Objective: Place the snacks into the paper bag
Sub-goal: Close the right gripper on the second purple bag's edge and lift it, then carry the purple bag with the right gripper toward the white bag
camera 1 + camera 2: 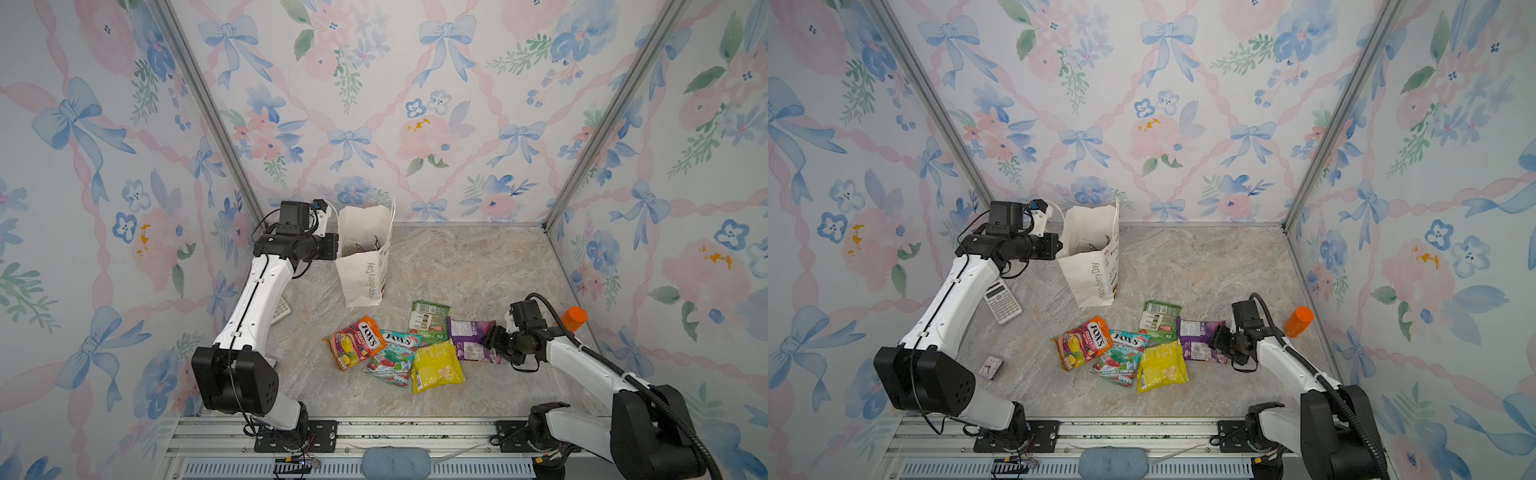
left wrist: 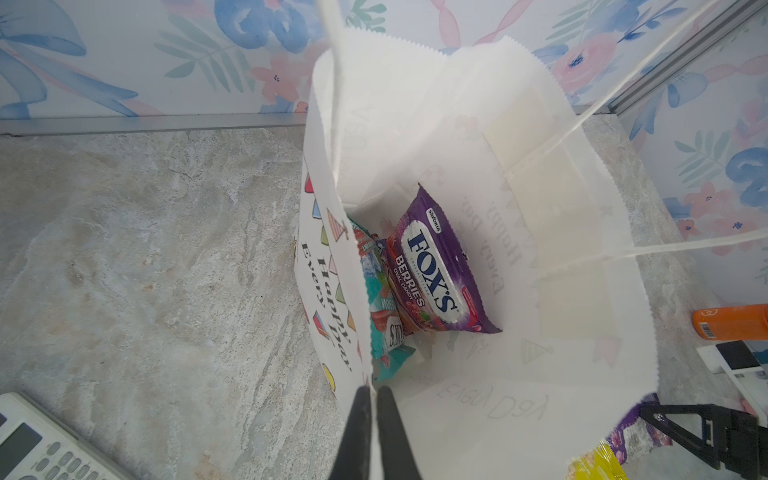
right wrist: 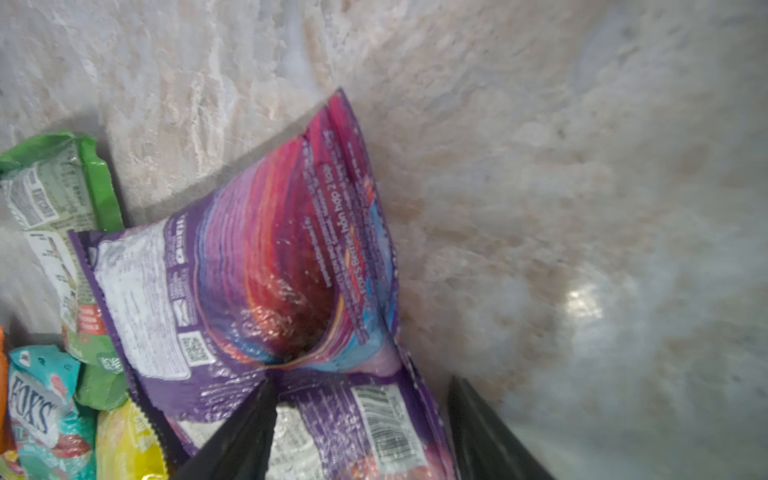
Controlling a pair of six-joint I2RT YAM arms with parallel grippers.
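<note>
The white paper bag [image 1: 365,270] stands upright at the back left. My left gripper [image 2: 375,395] is shut on its near rim and holds the mouth wide. Inside lie a purple FOX'S packet [image 2: 432,266] and a teal one [image 2: 382,316]. On the table in front lie five snacks: orange [image 1: 355,343], teal [image 1: 392,353], yellow [image 1: 436,365], green [image 1: 428,322] and purple [image 1: 469,332]. My right gripper [image 3: 362,380] is low at the purple packet [image 3: 257,266], open. The packet's end lies between the fingers; one finger presses into the buckled film, the other stands just clear.
An orange-capped bottle [image 1: 1298,322] stands behind my right wrist by the right wall. A calculator [image 1: 1003,301] lies under my left arm, and a small clock [image 1: 990,368] lies nearer the front. Papered walls close three sides.
</note>
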